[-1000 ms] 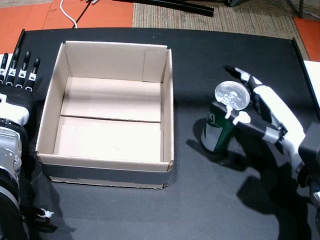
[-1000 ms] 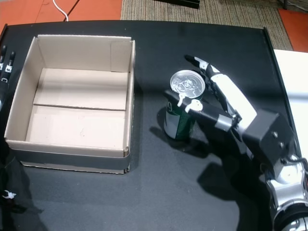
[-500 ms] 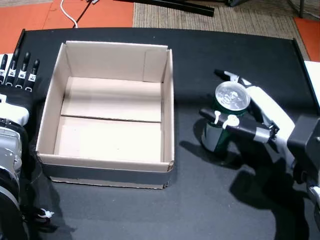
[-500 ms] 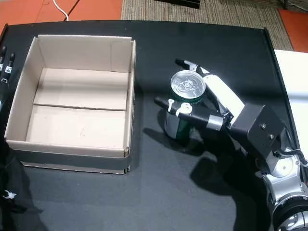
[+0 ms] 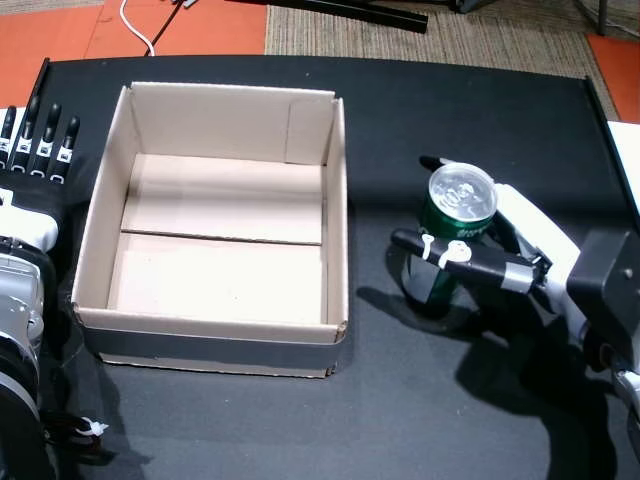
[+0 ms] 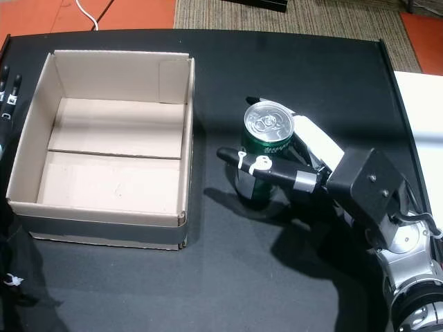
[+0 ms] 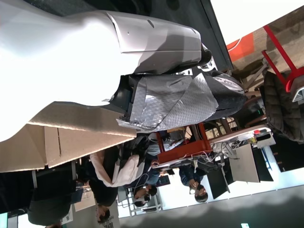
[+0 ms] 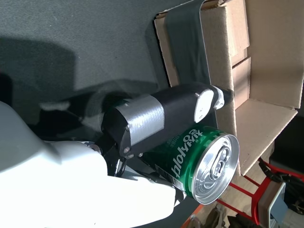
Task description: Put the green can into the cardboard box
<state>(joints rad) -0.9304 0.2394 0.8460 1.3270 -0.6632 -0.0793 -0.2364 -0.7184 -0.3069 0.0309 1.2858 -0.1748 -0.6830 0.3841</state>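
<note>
The green can (image 5: 447, 224) with a silver top stands on the black table right of the cardboard box (image 5: 336, 200) in both head views. My right hand (image 5: 505, 255) is open round it: the thumb (image 5: 455, 254) crosses its front and the fingers (image 5: 437, 162) reach behind it. In a head view the can (image 6: 266, 144) and right hand (image 6: 315, 166) show the same pose beside the box (image 6: 187, 131). The right wrist view shows the thumb (image 8: 161, 116) reaching past the can (image 8: 192, 159), with the box (image 8: 266, 57) beyond. My left hand (image 5: 35, 150) lies flat left of the box, fingers apart.
A white sheet (image 5: 628, 160) lies at the table's right edge. The black table (image 5: 250, 420) is bare in front of the box. A white cable (image 5: 135, 25) runs over the orange floor behind. The left wrist view shows cardboard (image 7: 71, 142) and people in the room.
My right hand has come round the can, still open: the thumb swung across its front and the fingers moved in behind. The can shifted slightly. The left hand has not moved.
</note>
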